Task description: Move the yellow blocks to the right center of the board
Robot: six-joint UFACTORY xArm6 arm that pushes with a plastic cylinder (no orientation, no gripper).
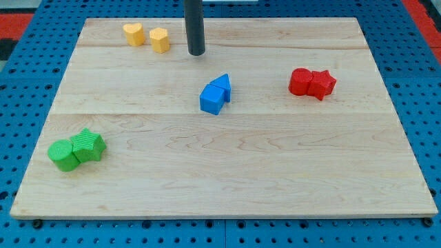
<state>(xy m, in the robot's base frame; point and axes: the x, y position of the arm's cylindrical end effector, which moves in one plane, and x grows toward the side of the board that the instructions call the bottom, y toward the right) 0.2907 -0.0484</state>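
Two yellow blocks lie near the view's top left of the wooden board [227,165]: a heart-shaped one [134,34] and a hexagonal one [160,40] just to its right, a small gap between them. My tip [196,52] stands on the board a little to the right of the hexagonal yellow block, apart from it. It is above and slightly left of the blue blocks.
Two blue blocks, a cube [212,99] and a triangular one [222,85], touch near the board's centre. Two red blocks [311,83] sit together at the right. Two green blocks [76,149] sit together at the lower left.
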